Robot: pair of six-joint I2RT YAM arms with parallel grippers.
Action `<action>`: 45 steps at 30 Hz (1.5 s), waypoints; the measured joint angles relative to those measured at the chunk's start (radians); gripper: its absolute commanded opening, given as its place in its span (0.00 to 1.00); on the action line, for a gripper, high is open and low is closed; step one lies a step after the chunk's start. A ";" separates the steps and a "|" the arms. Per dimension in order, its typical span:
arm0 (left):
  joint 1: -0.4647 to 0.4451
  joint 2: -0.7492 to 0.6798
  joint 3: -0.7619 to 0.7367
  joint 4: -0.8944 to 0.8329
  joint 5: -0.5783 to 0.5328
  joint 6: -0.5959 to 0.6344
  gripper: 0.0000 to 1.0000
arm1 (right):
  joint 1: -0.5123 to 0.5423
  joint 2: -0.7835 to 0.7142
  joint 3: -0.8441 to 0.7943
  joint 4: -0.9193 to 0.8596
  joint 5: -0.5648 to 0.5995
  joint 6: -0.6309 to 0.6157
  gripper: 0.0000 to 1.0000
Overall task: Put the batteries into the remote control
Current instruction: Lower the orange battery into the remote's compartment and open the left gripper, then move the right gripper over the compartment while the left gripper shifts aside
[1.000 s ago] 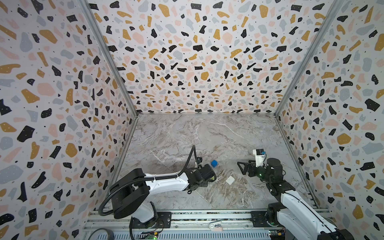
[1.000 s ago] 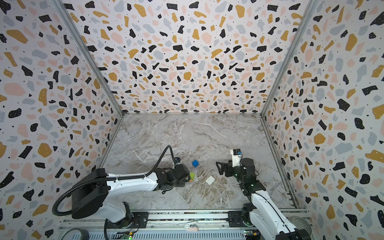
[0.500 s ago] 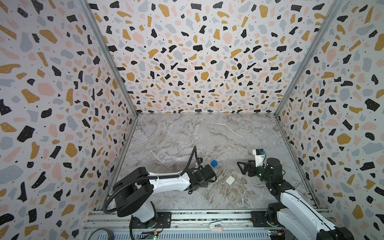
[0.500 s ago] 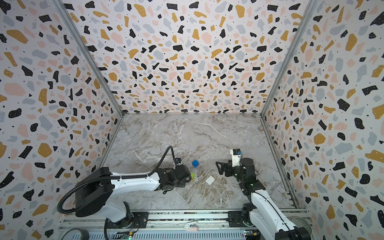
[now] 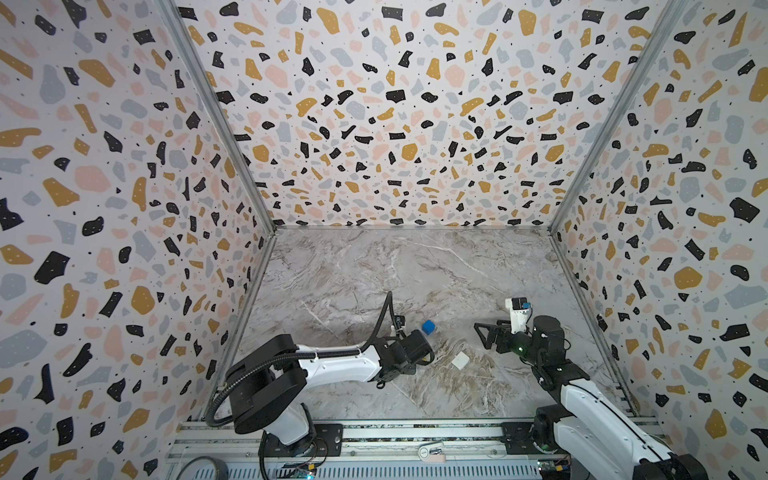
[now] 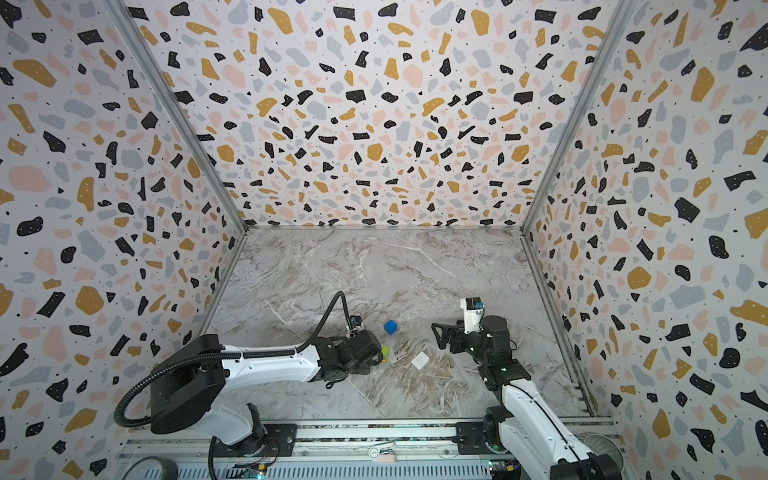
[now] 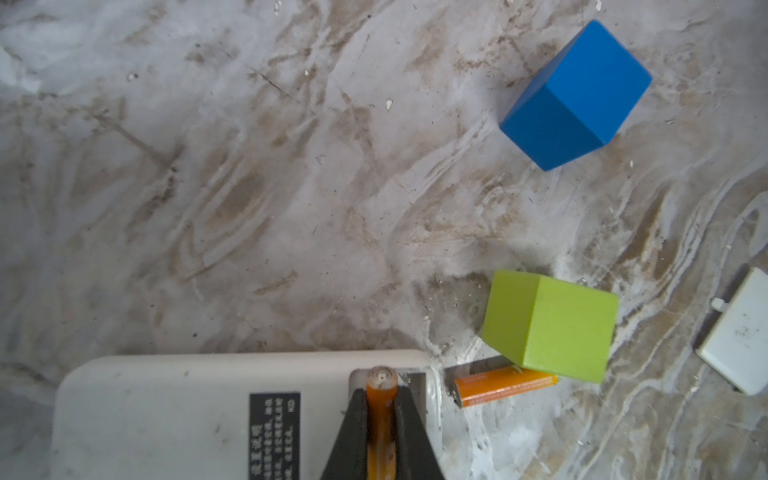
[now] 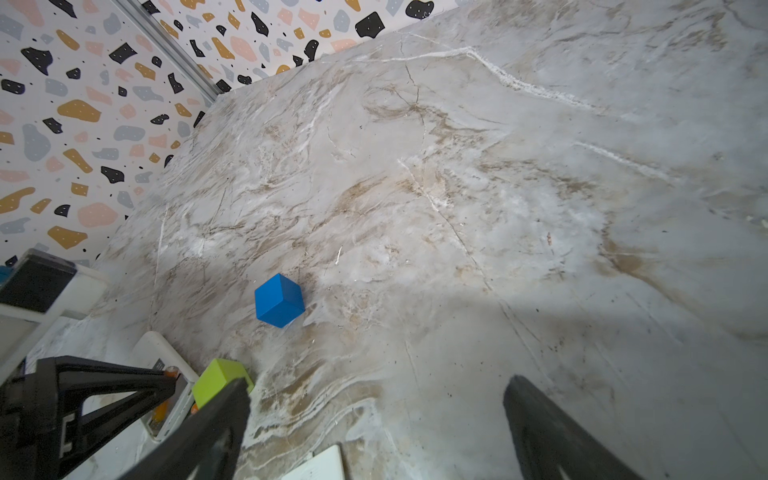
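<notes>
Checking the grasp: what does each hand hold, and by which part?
The left hand pinches one orange battery by its body, silvery tip protruding, over the remote control. The right hand holds nothing.

You have one label to check: a black sticker (image 7: 274, 432) on the white back of the remote control (image 7: 187, 415). It carries rows of small white characters, seen in the left wrist view, but they are too small and blurred for you to read.
</notes>
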State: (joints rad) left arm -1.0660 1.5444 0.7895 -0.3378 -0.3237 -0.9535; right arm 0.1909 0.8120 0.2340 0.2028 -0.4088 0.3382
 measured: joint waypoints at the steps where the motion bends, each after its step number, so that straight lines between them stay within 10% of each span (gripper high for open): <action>1: 0.000 0.000 0.000 0.000 0.000 0.000 0.15 | 0.000 0.000 0.000 0.000 0.000 0.000 0.98; 34: -0.001 -0.020 0.025 -0.050 -0.012 0.023 0.35 | -0.001 0.012 0.029 -0.001 0.000 -0.008 0.98; 45: 0.030 -0.226 0.027 -0.089 -0.004 0.053 0.37 | 0.014 0.009 0.073 -0.015 -0.058 -0.070 0.97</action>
State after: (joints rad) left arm -1.0359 1.3186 0.8162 -0.4267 -0.3275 -0.9005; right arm 0.2047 0.8211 0.3069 0.1875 -0.4671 0.2680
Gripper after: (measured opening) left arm 0.365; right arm 0.966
